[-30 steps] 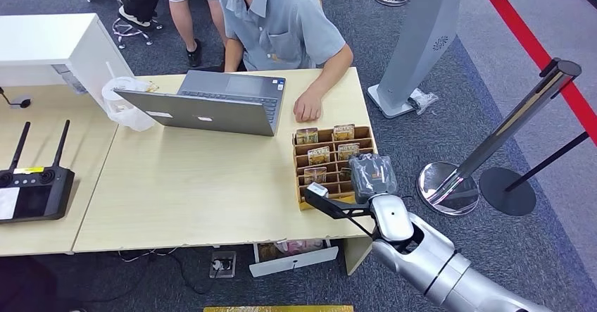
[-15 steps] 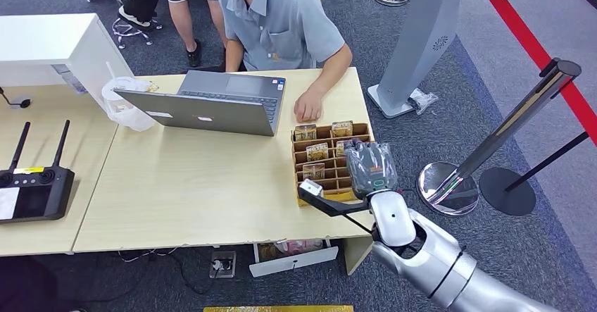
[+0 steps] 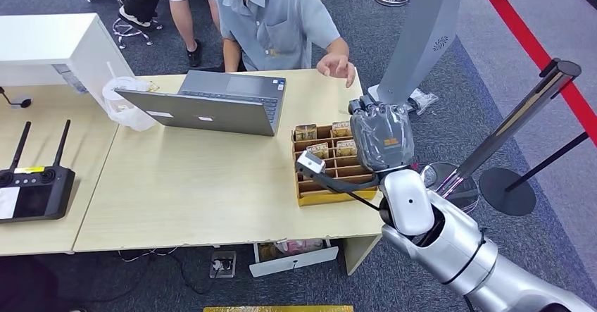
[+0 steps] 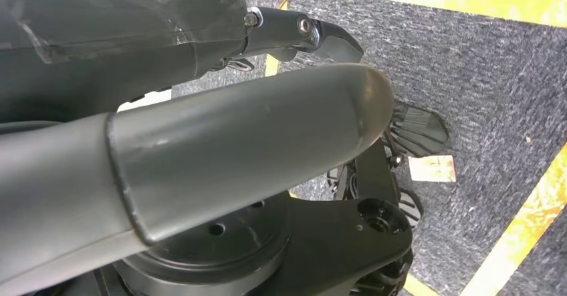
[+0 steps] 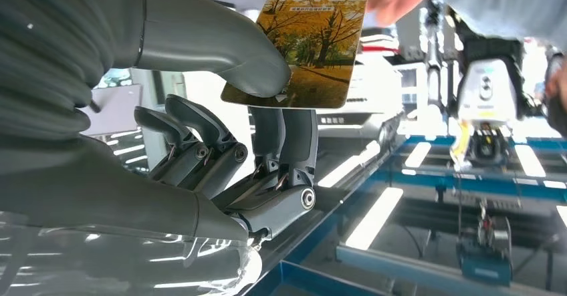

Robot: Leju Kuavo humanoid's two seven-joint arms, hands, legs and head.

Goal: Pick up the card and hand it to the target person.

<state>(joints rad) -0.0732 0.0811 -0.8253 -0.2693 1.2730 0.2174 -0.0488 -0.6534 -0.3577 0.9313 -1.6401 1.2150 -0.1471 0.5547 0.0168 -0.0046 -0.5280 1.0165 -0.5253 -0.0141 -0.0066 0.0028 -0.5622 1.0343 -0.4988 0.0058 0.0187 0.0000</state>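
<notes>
The card [image 5: 297, 45] is a glossy rectangle printed with autumn yellow trees and the word "HOTEL" along one edge. The right hand [image 3: 381, 137] pinches it between thumb and fingers [image 5: 284, 135], raised right of centre above the wooden card rack [image 3: 331, 178], near the person's hand [image 3: 336, 66]. The left hand's [image 4: 200, 142] fingers are open.

Card [image 5: 304, 39]: glossy printed surface, autumn-tree photo. Right hand [image 5: 220, 142]: matt grey plastic thumb, dark metal-look fingers, clear film over ribbed cover. Desk [image 3: 190, 185]: pale smooth wood-look top. Card rack [image 3: 331, 167], right of centre: brown wood. Floor [image 3: 493, 115]: rough grey carpet.
</notes>
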